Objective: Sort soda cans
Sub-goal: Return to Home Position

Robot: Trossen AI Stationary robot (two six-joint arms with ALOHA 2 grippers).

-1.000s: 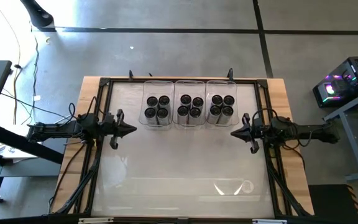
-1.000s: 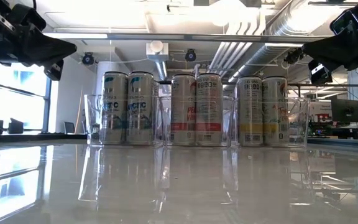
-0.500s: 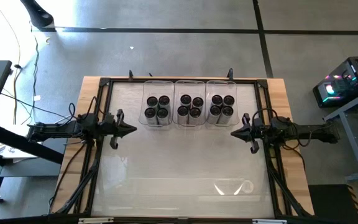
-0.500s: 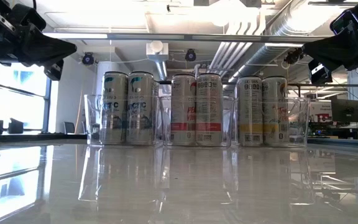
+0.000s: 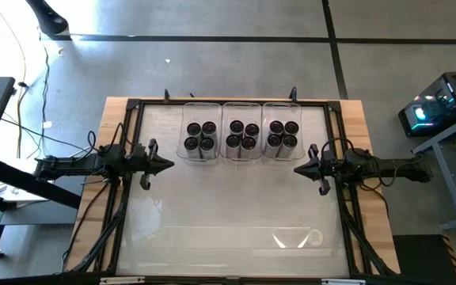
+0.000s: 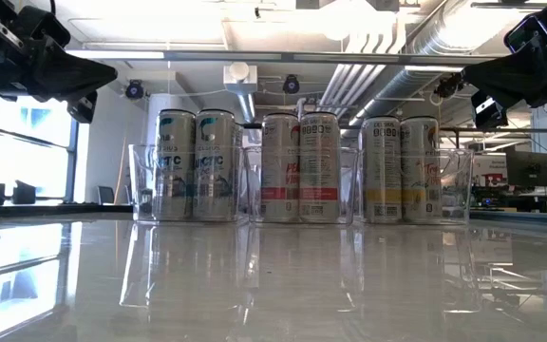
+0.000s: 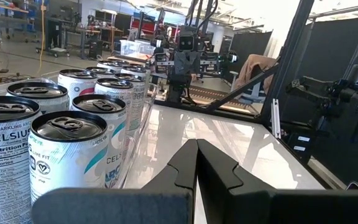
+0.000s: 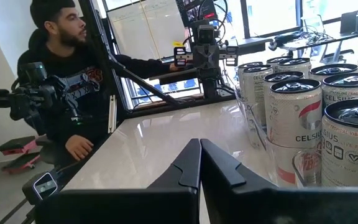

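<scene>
– white and glossy, with a wood border: that table is the biggest thing below me. what stands on it?

– three clear bins, close side by side in a row at the middle of the far edge: the left bin, the middle bin and the right bin.

– and the soda cans?

– all of them are upright inside those bins, four to each, packed in little squares. in the low view the teal-lettered cans show at the left, the red-marked cans in the middle and a yellow-marked can at the right.

– where are your pincers, then?

– my left pincer hangs above the table near the left bin's near corner and points inward. its two fingers are pressed together at the tips with nothing between them. my right pincer mirrors it near the right bin, tips likewise together and empty. neither one touches a bin or a can.
</scene>
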